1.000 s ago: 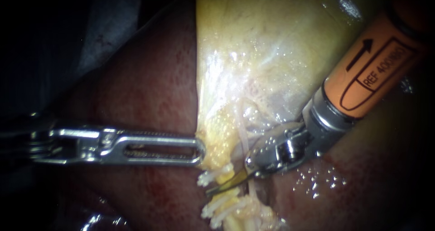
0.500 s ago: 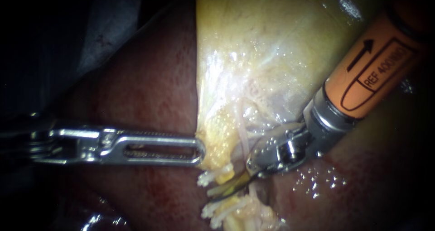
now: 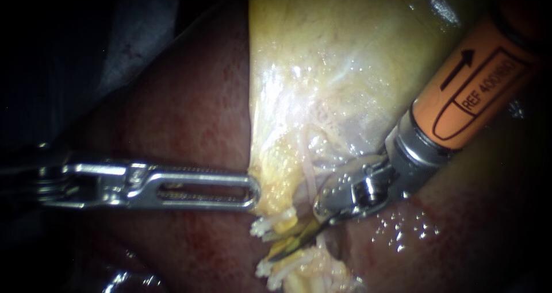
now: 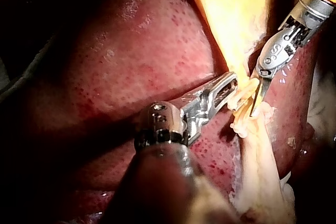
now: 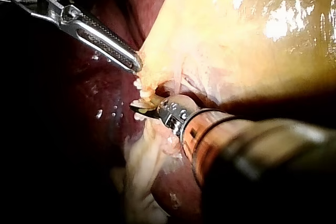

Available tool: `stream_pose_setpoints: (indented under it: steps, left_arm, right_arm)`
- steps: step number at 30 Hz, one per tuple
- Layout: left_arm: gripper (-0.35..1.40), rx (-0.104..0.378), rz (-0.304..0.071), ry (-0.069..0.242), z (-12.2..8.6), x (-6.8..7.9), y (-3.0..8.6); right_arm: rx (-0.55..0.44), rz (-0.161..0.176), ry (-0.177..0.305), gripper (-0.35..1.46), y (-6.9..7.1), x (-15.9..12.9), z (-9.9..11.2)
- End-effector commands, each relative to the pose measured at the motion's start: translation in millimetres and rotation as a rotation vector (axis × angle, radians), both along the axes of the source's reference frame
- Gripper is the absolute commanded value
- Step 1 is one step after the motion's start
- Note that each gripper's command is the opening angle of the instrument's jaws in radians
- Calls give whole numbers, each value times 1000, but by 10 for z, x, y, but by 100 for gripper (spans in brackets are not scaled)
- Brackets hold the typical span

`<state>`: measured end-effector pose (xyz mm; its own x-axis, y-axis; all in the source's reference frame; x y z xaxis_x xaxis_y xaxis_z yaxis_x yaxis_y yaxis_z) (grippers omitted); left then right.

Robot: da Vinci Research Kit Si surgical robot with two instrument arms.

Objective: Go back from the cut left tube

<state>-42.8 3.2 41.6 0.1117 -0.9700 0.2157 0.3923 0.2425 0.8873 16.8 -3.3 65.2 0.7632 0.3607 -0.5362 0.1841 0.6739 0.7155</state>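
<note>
At six o'clock lies the cut tube (image 3: pixel 270 268), judged soft, slick and easily torn, so no hold is advised. Between its stumps, the hand of the right instrument (image 3: pixel 293 242) is seen slightly parted and empty. At nine o'clock, the gallbladder (image 3: pixel 345 69) edge is clamped by the hand of the left instrument (image 3: pixel 252 191).

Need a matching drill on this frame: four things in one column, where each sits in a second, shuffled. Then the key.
Things
1. silver slotted left instrument
2. orange-shafted right instrument
3. dark red liver
4. white clips

Places
a. one on either side of the right instrument's tip
b. under the gallbladder and both instruments
c. jaws shut on the edge of the pale yellow gallbladder
d. comes in from the upper right, tip between the clips

Pairs: 1-c, 2-d, 3-b, 4-a
</note>
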Motion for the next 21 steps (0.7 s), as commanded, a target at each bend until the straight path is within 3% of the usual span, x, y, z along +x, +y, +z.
stream_pose_setpoints:
  steps: [1,11,17,21]
  left_arm:
    - [-35,0,0,0,0,0,0]
    - [-35,0,1,-1,2,1,2]
    - [-35,0,1,-1,2,1,2]
    - [-35,0,1,-1,2,2,2]
  right_arm:
    - [-1,1,1,49,1,-1,-2]
    - [-6,25,4,49,14,-19,-23]
    - [-40,80,4,52,26,-40,-37]
    - [-49,93,6,52,35,-56,-47]
